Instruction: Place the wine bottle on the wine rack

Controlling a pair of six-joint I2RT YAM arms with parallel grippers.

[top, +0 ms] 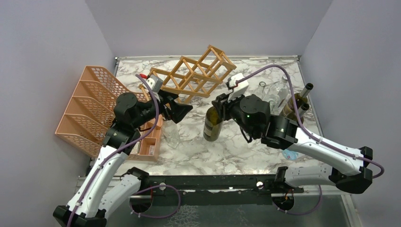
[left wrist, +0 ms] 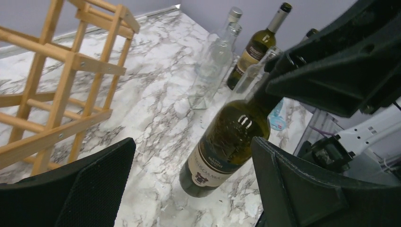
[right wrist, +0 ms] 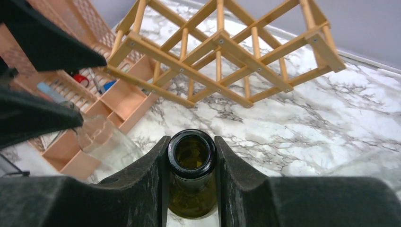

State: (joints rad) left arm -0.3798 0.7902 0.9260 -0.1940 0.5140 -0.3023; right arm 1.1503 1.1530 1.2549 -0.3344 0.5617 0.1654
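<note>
The right gripper (right wrist: 190, 142) pinches the neck of 1 wine bottle (top: 213, 124) near 1 wine rack (top: 198, 73) (left gripper (left wrist: 191, 144) spread wide), with 2 dark bottles (top: 292, 108) beyond.

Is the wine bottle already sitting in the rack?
No, the right claw grips the wine bottle by its neck, apart from the wine rack.

Right arm comes in low from the right, elbow bent, wrist swung toward the centre. The right gripper (top: 216, 105) is clamped on the neck of the wine bottle (top: 213, 126), jaws pressed either side. Left arm stretches up and inward, with the left gripper (top: 183, 109) spread wide, holding nothing and pointing at its partner.
</note>
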